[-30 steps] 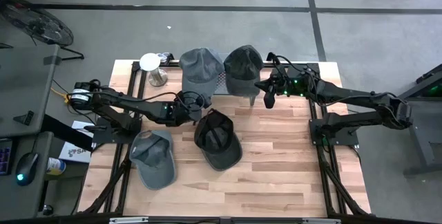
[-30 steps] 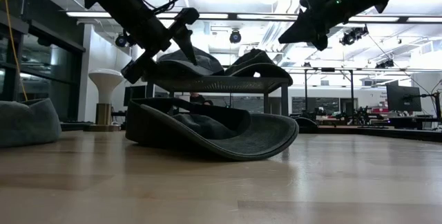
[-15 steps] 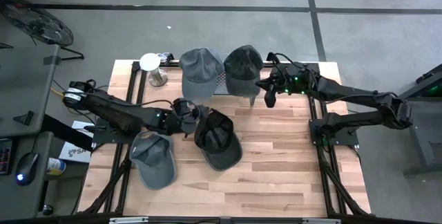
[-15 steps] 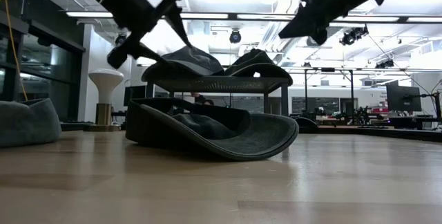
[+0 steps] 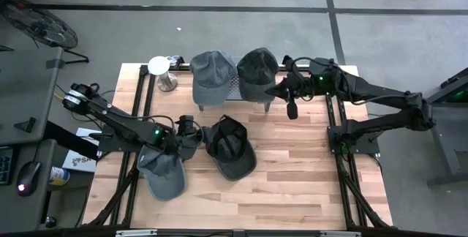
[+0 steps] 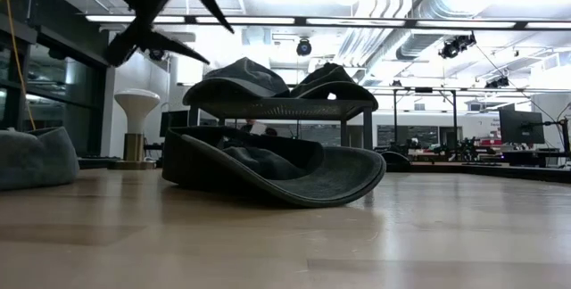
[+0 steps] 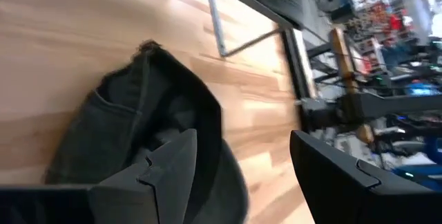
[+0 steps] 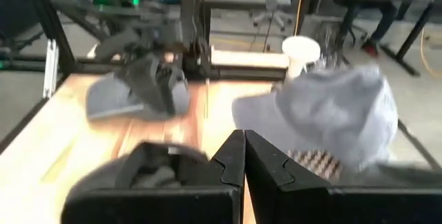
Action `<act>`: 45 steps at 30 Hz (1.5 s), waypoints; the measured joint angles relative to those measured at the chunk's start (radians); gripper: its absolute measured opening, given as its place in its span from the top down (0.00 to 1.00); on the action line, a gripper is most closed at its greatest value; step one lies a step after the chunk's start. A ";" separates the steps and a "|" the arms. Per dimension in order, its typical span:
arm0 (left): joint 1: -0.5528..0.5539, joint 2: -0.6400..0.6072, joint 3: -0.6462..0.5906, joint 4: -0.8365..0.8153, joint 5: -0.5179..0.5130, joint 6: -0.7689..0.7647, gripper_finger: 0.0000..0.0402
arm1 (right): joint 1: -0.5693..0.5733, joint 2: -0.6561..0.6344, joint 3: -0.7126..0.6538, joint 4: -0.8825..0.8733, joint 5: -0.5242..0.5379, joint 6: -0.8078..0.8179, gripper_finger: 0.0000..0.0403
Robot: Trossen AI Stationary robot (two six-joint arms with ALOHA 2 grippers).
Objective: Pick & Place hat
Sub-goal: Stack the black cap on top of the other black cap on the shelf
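A black hat (image 5: 230,148) lies upside down on the wooden table, opening up; it also shows in the low view (image 6: 277,169) and the left wrist view (image 7: 138,134). A grey cap (image 5: 162,167) lies near the left. A blue-grey cap (image 5: 212,76) and a dark grey cap (image 5: 257,72) sit on a raised rack (image 6: 277,106) at the back. My left gripper (image 5: 191,131) is open and empty, above the table just left of the black hat (image 7: 242,162). My right gripper (image 5: 291,107) is shut and empty, in the air right of the rack (image 8: 244,155).
A white mushroom-shaped stand (image 5: 159,72) is at the back left, beside the rack. The near edge of the table (image 5: 292,193) is bare wood. Black frame rails run along both table sides.
My left gripper has drawn back from the rack, moving toward the table's left and near edges and rising, still open. My right gripper has risen, almost leaving the top of the low view. The hats have stayed in place.
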 joint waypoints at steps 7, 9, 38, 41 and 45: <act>-0.045 -0.016 -0.001 -0.009 -0.016 -0.010 0.43 | 0.074 0.143 0.165 -0.005 -0.002 -0.069 1.00; -0.058 -0.028 -0.001 -0.010 -0.017 -0.010 0.43 | 0.095 0.190 0.201 -0.008 -0.002 -0.080 1.00; -0.119 -0.281 0.000 -0.098 -0.124 0.310 0.43 | 0.190 0.346 0.332 -0.184 0.032 -0.064 0.72; -0.119 -0.292 0.000 -0.095 -0.127 0.332 0.43 | 0.218 0.346 0.332 -0.175 0.032 -0.065 0.72; -0.119 -0.295 0.000 -0.105 -0.130 0.348 0.43 | 0.233 0.346 0.332 -0.183 0.046 -0.040 0.72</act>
